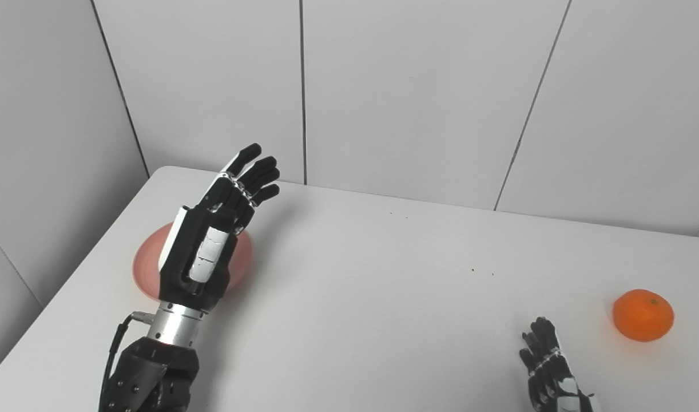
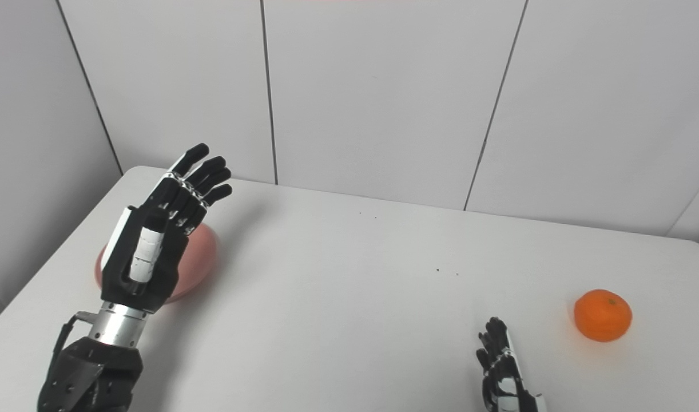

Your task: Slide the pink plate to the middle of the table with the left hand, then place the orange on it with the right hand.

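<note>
The step in hand is judged to be the sliding of the pink plate [image 1: 146, 266], which is not yet at mid-table. The plate is seen at the table's [image 1: 372, 286] 9 o'clock side, near the left edge. The left hand [image 1: 212, 240] is held over it, fingers [image 1: 258, 171] extended and spread, nothing gripped; whether the palm touches the plate cannot be told. The fingertips reach past the plate's far rim toward 1 o'clock, so most of the plate lies beneath the palm and wrist.

For a clean slide, the hand should be lowered until the fingers bear on the plate's far-left rim, then pushed steadily toward 3 o'clock, with light downward pressure so the plate is not tipped.

The orange [image 1: 643, 315] rests at the table's 4 o'clock, just beside and at 2 o'clock from the right hand [image 1: 549, 366], untouched. That hand lies low and appears loosely opened, nothing held.
</note>
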{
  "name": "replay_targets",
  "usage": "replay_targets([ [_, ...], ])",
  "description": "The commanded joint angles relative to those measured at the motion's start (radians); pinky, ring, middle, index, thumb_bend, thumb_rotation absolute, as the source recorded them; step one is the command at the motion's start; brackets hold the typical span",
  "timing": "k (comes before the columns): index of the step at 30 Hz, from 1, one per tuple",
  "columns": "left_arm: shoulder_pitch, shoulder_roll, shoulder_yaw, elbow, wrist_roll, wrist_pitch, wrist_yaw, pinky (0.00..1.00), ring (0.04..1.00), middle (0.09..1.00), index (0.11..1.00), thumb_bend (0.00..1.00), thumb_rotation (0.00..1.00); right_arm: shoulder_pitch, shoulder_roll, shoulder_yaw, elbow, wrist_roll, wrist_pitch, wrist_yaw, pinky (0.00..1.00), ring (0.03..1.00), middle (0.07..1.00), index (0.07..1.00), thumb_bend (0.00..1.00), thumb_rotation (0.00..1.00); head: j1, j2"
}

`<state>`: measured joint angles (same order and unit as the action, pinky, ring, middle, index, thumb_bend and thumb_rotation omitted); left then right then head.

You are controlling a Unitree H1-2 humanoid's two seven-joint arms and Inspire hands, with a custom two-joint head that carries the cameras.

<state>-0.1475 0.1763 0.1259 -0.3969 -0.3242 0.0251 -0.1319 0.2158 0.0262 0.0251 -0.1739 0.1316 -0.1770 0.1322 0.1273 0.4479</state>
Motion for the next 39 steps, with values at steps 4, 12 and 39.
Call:
replay_targets([
  [4, -0.076, 0.067, 0.044, 0.022, -0.046, -0.065, -0.036, 0.87, 0.876, 0.872, 0.880, 0.98, 0.77, 0.038, 0.002, 0.002, 0.094, -0.002, 0.008, -0.008, 1.00, 0.998, 0.987, 0.962, 0.87, 1.00, -0.003, 0.000],
  [12, -0.130, 0.156, 0.137, 0.201, -0.115, -0.197, -0.107, 0.83, 0.886, 0.891, 0.898, 0.96, 0.77, 0.032, 0.004, 0.005, 0.104, -0.007, -0.002, -0.019, 1.00, 0.987, 0.981, 0.958, 0.86, 1.00, -0.005, -0.003],
  [39, -0.263, 0.311, 0.198, 0.691, -0.129, -0.353, -0.237, 0.81, 0.909, 0.924, 0.945, 0.99, 0.73, 0.037, 0.002, 0.014, 0.093, 0.028, 0.057, -0.017, 1.00, 1.000, 1.000, 0.967, 0.92, 1.00, -0.012, -0.002],
])
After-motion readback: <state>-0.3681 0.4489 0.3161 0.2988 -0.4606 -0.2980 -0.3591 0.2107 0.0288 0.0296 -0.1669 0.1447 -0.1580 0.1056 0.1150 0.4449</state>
